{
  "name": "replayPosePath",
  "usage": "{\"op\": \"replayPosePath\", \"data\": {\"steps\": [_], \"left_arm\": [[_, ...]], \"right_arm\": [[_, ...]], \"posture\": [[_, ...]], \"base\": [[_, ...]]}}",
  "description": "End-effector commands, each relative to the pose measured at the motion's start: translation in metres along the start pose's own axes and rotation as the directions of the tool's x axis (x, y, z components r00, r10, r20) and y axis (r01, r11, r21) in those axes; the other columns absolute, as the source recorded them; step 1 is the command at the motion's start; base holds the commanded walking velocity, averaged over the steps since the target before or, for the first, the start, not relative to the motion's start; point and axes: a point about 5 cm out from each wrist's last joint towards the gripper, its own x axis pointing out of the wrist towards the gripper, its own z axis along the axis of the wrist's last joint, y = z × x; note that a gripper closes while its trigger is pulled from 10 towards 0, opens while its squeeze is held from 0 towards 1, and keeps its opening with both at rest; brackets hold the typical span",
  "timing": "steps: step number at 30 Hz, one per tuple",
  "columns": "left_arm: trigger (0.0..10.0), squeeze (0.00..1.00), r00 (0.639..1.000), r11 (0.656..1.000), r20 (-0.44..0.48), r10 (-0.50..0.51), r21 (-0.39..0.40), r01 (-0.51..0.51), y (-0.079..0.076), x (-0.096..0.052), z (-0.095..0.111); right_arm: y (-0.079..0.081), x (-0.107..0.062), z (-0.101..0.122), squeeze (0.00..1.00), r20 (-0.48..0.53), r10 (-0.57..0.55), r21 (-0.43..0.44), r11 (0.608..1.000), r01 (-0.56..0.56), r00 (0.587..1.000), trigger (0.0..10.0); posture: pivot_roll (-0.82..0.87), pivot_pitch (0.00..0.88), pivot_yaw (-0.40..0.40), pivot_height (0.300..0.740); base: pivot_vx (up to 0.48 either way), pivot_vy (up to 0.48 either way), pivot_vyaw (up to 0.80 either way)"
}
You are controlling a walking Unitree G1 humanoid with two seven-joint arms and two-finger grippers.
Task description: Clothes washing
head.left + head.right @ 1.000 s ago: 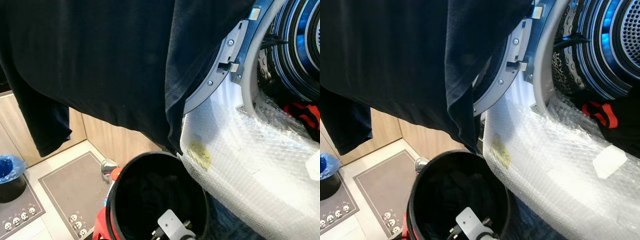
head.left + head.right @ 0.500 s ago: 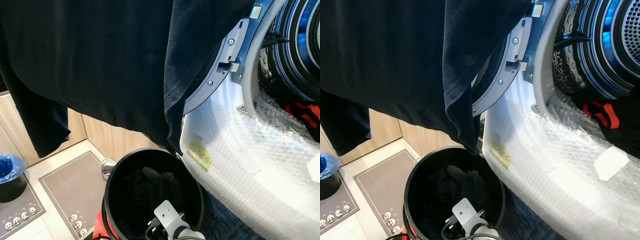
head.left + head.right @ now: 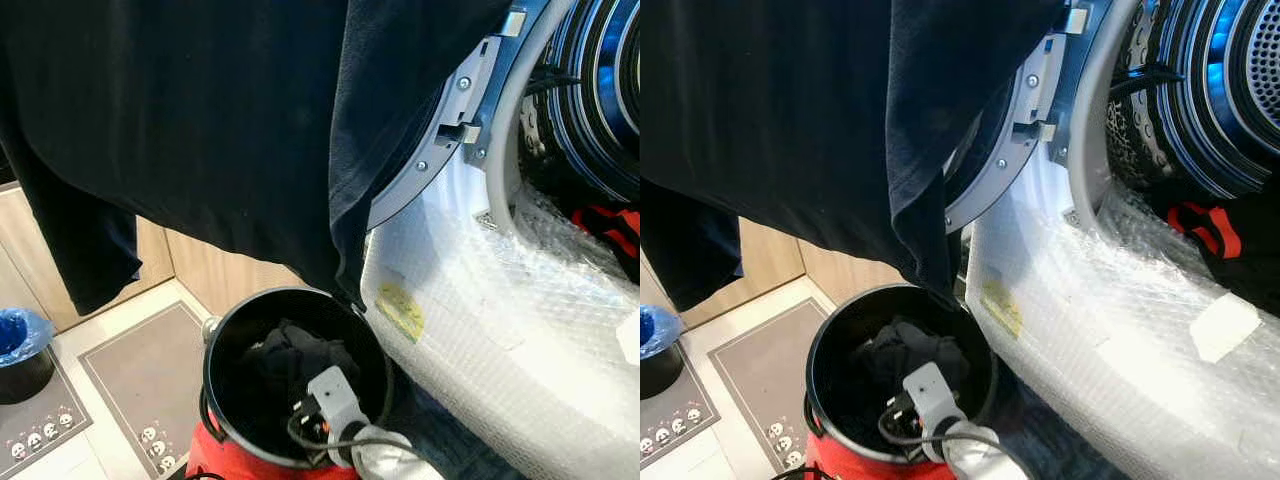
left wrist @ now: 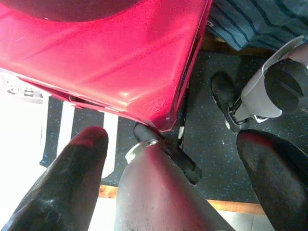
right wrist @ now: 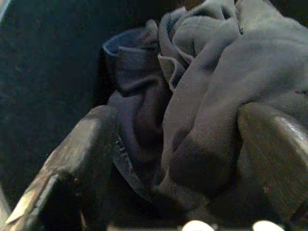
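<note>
Right gripper (image 5: 178,159) is reaching down into the black bucket (image 3: 225,340), fingers spread on either side of the dark clothes (image 5: 202,96) bunched inside. I'm letting my left gripper (image 4: 173,159) hang open beside the red base (image 4: 106,57), over the floor.

Your right arm (image 3: 385,462) is silver, topped by a grey bracket looped with black cable; each pincer has two long black fingers (image 4: 67,178).
</note>
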Motion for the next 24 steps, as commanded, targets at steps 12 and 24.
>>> {"op": "replayPosePath", "data": {"steps": [12, 24], "left_arm": [[10.0, 0.00, 1.000, 1.000, -0.016, -0.011, 0.024, 0.011, -0.001, 0.000, -0.002], [10.0, 0.00, 1.000, 1.000, -0.016, -0.011, 0.029, 0.011, -0.001, 0.000, -0.002]], "right_arm": [[-0.033, -0.081, 0.170, 0.00, 0.818, 0.417, 0.031, 0.654, -0.756, 0.395, 10.0], [-0.039, -0.088, 0.163, 0.00, 0.818, 0.447, 0.019, 0.608, -0.793, 0.362, 10.0]], "posture": [[-0.01, 0.000, -0.079, 0.740], [-0.01, 0.000, -0.072, 0.740]], "base": [[0.000, 0.000, 0.00], [0.000, 0.000, 0.00]]}}
